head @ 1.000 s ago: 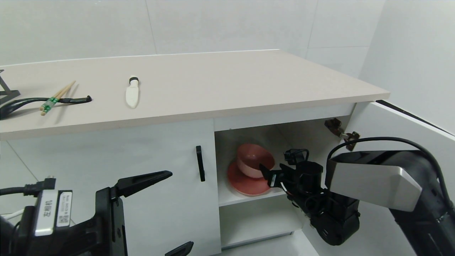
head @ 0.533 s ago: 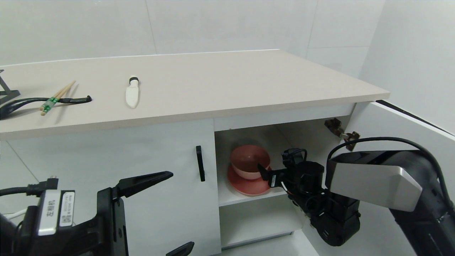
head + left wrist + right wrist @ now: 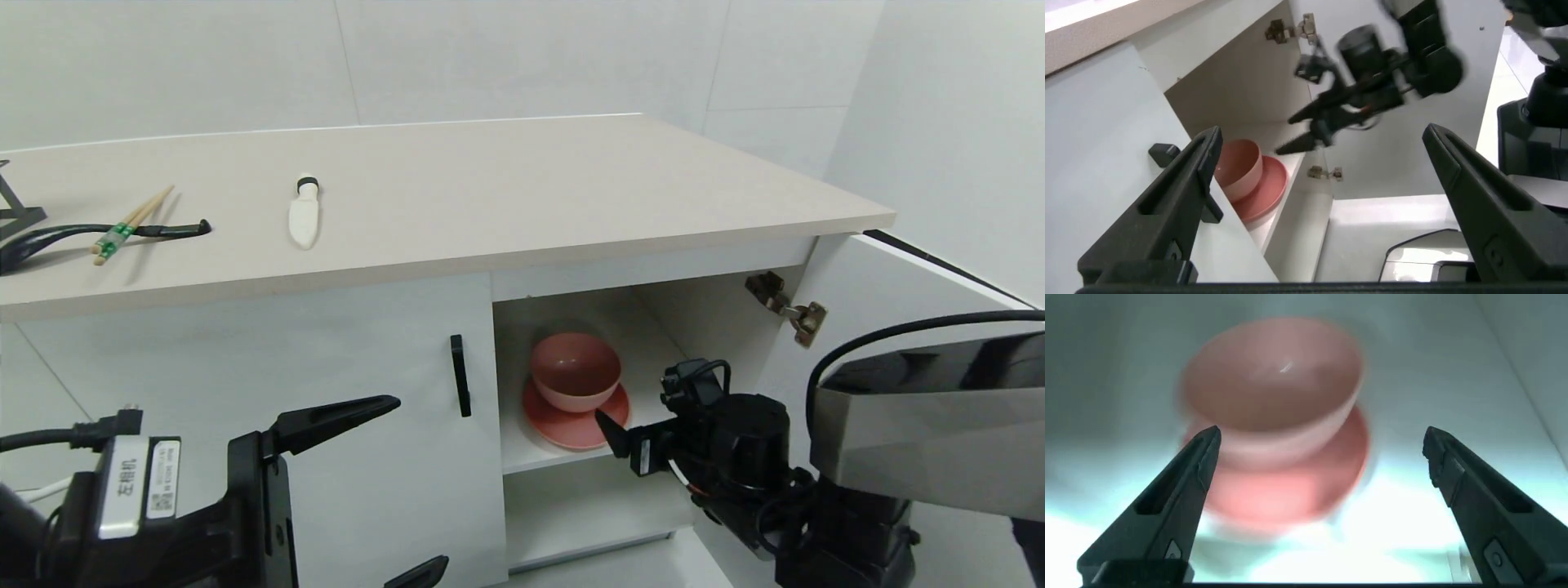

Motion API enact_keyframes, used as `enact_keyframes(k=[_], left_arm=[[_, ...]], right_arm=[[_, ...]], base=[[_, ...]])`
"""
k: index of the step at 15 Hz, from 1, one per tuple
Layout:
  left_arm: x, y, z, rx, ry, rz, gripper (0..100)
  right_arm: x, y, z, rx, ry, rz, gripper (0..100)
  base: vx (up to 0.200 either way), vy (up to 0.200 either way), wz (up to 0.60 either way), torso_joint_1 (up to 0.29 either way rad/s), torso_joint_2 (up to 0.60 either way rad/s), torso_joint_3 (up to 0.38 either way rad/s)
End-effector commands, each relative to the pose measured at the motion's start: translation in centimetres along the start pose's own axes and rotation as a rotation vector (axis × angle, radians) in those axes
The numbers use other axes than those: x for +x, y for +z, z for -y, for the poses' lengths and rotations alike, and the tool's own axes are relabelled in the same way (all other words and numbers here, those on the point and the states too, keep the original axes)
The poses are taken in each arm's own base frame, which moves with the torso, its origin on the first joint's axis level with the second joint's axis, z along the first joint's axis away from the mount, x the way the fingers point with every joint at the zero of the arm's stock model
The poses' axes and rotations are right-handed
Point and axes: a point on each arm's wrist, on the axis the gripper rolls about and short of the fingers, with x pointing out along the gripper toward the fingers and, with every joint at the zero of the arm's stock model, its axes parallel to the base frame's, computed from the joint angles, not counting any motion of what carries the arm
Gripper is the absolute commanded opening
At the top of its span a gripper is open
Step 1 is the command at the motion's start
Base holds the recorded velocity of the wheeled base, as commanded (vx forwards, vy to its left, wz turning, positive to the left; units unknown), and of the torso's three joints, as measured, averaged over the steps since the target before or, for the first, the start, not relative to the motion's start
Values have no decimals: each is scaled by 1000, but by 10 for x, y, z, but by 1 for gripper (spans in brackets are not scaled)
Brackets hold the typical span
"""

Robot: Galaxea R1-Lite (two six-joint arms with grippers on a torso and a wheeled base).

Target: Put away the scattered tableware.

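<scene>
A pink bowl (image 3: 575, 371) stands upright on a pink plate (image 3: 571, 425) on the upper shelf of the open cabinet. My right gripper (image 3: 622, 441) hangs just in front of the shelf edge, open and empty, a short way from the plate. Its wrist view looks between its fingers (image 3: 1167, 514) at the bowl (image 3: 1274, 384) and plate (image 3: 1290, 490). My left gripper (image 3: 418, 480) is open and empty, low in front of the closed left door. On the counter lie chopsticks (image 3: 131, 220), a white spoon (image 3: 304, 214) and a black utensil (image 3: 122, 232).
The right cabinet door (image 3: 898, 286) stands open beside my right arm, hinges (image 3: 788, 306) exposed. The left door has a black handle (image 3: 460, 376). A lower shelf (image 3: 588, 506) sits beneath the plate. A black rack (image 3: 16, 208) shows at the counter's left edge.
The bowl went from tilted in my right gripper to resting upright on the plate. The right gripper let go and drew back out of the cabinet, slightly higher and nearer me.
</scene>
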Motion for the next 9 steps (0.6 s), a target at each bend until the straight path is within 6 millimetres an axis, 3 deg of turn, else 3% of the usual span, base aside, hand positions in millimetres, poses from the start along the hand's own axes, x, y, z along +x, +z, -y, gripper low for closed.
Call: enact_keyframes(k=[1, 9], left_arm=[[0, 0, 0, -1, 0, -2, 100], [2, -4, 0, -14, -6, -24, 100]], right_arm=[[-55, 13, -16, -30, 86, -13, 100], [-105, 24, -10, -37, 117, -4, 100]], base=[[0, 0, 0, 0, 0, 0], [0, 0, 0, 0, 0, 0]])
